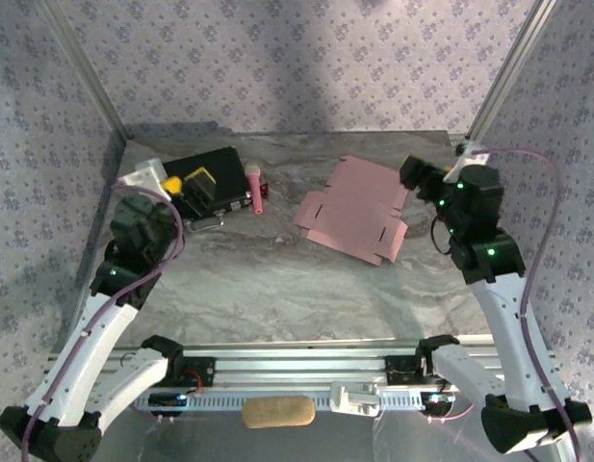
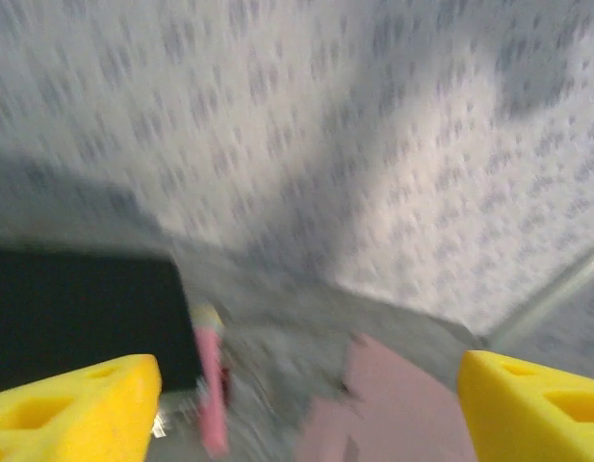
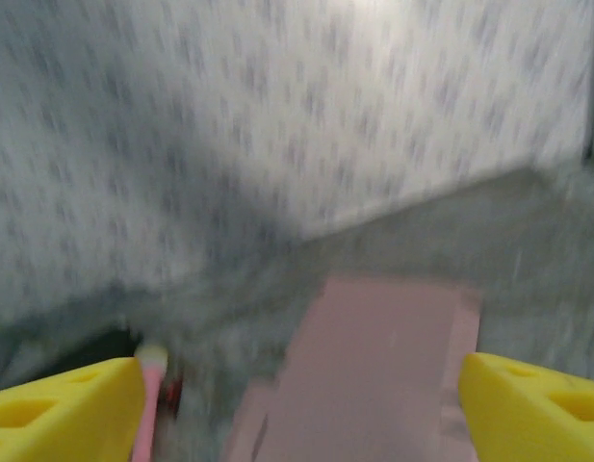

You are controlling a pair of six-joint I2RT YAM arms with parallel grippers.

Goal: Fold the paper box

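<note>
Flat on the grey marbled table, the paper box lies unfolded, pink side up. It sits well apart from the black case, on my right arm's side of it and a little nearer my bases, with one of its notched tabs pointing toward the case.

My left gripper hangs over the case's near corner. Its yellow fingers are spread wide with nothing between them, and the blurred wrist picture looks past the case toward the pink sheet. My right gripper hovers off the box's edge farthest from the case, likewise spread and empty, with the sheet straight ahead. A pink toy microphone lies just beside the case, between it and the box.

I judge the sheet to be very light, thin card. It should stay stiff across each panel, bend readily along its die-cut creases, and skate on this smooth top at the first push. Because it lies flush, I see no lip to slide a finger under. I would take an outer flap by its free edge, close to a crease. I would pinch lightly so as not to dent or tear the card, and have the other gripper press down on the middle panel.
</note>
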